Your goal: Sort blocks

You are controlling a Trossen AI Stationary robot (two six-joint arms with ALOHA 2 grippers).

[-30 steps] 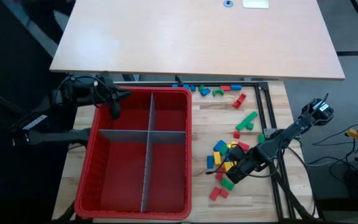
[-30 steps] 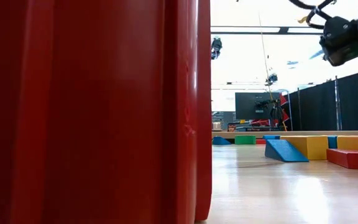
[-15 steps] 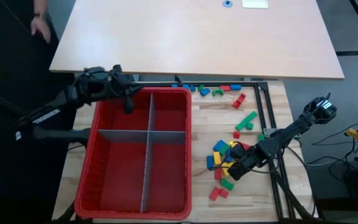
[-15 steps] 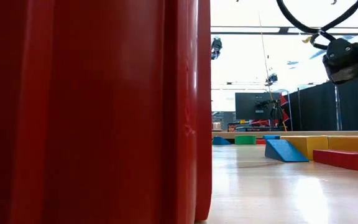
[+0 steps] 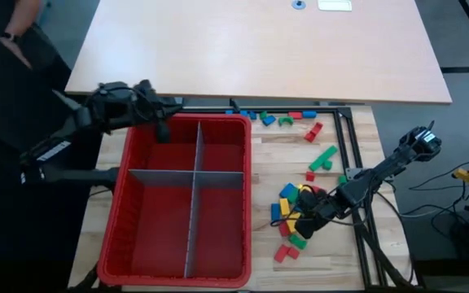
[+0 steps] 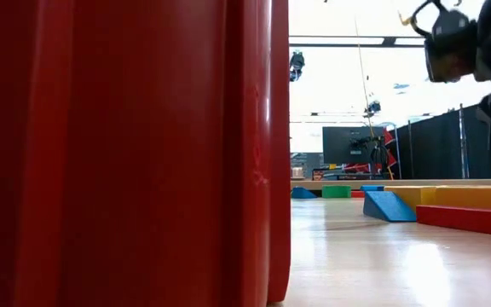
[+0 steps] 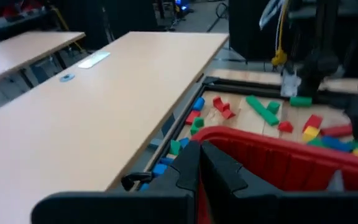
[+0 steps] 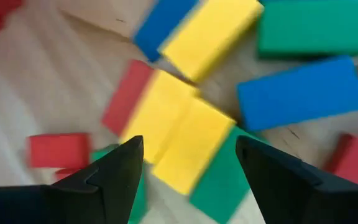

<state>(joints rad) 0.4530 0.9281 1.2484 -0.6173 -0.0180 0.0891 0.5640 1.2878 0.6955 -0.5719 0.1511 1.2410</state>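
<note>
Right gripper (image 8: 188, 171), jaws wide, hovers over the yellow blocks (image 8: 176, 134); left gripper (image 7: 199, 163), jaws closed, empty.

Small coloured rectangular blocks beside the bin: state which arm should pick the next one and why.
The right. Its end effector hangs open directly over the small coloured rectangular blocks, fingers straddling a yellow pair. The left end effector sits shut at the big red plastic bin's far rim, away from the pile.

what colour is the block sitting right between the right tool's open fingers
Yellow. The block lies between the right tool's spread fingers, clearest in the right wrist view.
</note>
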